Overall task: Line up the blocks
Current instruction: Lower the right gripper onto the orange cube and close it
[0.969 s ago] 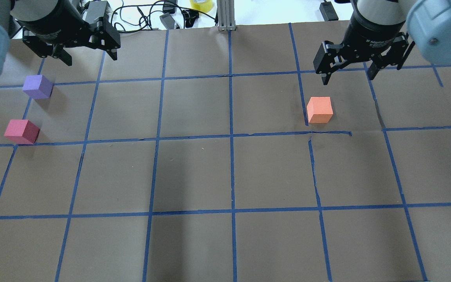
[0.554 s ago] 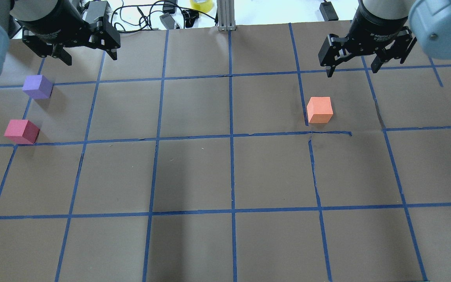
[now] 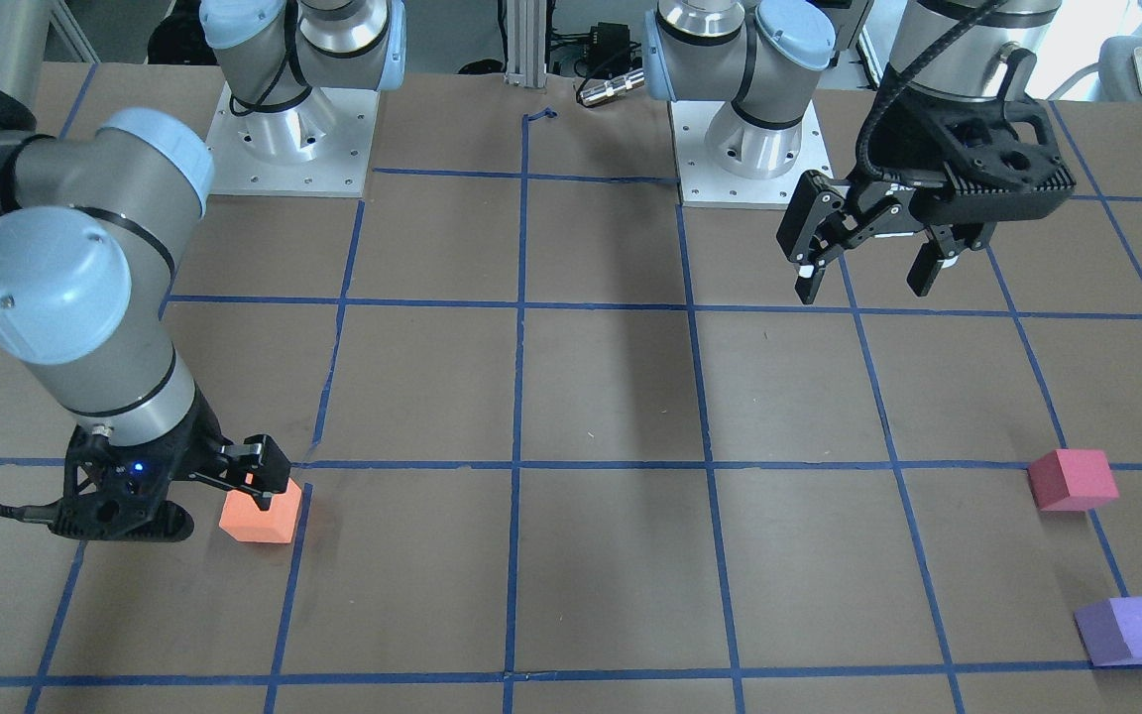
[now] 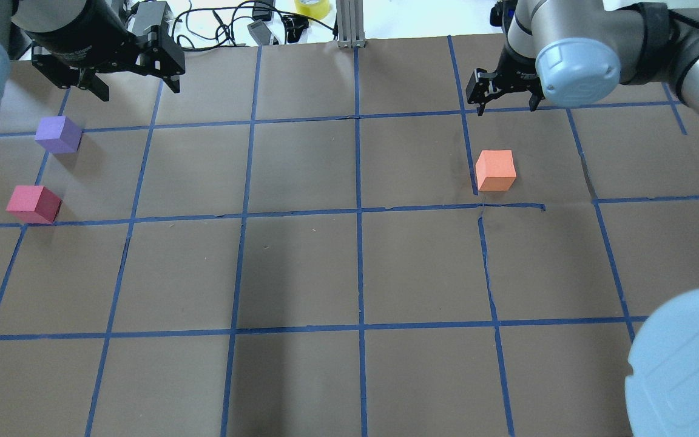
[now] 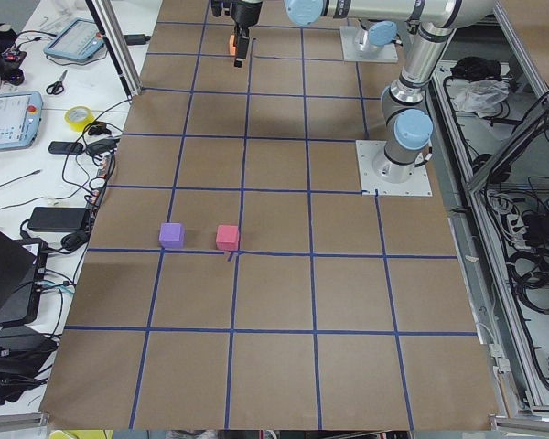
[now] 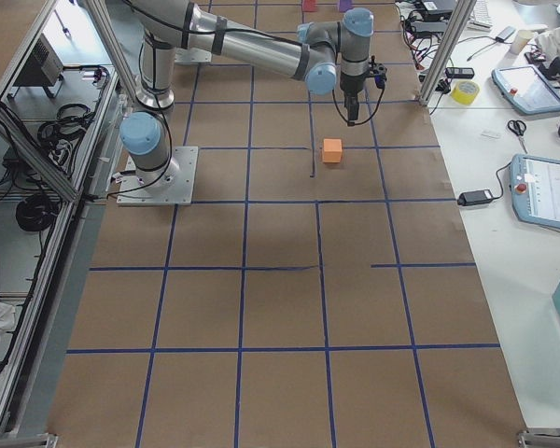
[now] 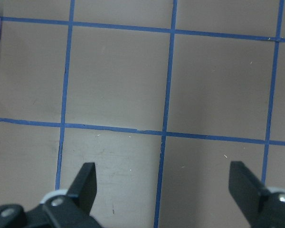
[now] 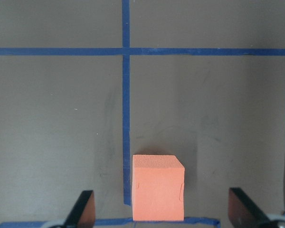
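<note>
Now the right gripper (image 4: 506,104) hovers, jaws spread, at twelve o'clock of the orange block (image 4: 495,170), seemingly lining up a grab; the left gripper (image 4: 140,91) hangs agape near the purple block (image 4: 58,134) and crimson block (image 4: 33,204), at the table's nine o'clock.

We see a brown tabletop (image 4: 301,267) crossed by a grid of blue tape lines (image 4: 360,273). On it we count one orange block (image 4: 495,170), one crimson block (image 4: 33,204) and one purple block (image 4: 57,134).

You see: orange block (image 8: 157,187) matt, foam-like, grainy top | crimson block (image 4: 33,204) & purple block (image 4: 57,134) same matt | bench (image 4: 301,267) brn paper, matt, creased | tape lines (image 4: 360,267) smooth
</note>
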`<state>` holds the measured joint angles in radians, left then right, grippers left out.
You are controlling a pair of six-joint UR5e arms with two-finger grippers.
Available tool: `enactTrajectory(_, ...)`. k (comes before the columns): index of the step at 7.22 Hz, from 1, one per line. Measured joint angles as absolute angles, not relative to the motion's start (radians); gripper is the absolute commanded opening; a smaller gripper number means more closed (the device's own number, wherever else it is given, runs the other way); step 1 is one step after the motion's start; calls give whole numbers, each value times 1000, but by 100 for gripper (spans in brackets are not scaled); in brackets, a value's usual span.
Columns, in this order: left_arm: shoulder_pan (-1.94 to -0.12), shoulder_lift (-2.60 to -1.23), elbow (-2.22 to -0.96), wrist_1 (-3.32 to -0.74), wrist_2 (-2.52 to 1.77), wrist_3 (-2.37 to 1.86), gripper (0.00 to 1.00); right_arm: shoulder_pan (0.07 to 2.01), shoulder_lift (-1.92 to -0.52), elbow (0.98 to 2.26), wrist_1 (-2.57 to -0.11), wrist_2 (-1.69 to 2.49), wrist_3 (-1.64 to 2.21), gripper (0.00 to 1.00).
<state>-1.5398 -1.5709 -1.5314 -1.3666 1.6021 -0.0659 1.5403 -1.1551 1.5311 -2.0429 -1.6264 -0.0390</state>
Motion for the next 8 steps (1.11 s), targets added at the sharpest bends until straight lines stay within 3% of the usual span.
enactTrajectory(3, -1540, -1571, -1531, -1366, 1602, -66, 100, 1519, -1030, 1546, -2127, -1622, -45, 100)
enactTrajectory(8, -1539, -1579, -1529, -1361, 1600, -66, 100, 1515, -1016, 1599, -2089, -1617, -55, 100)
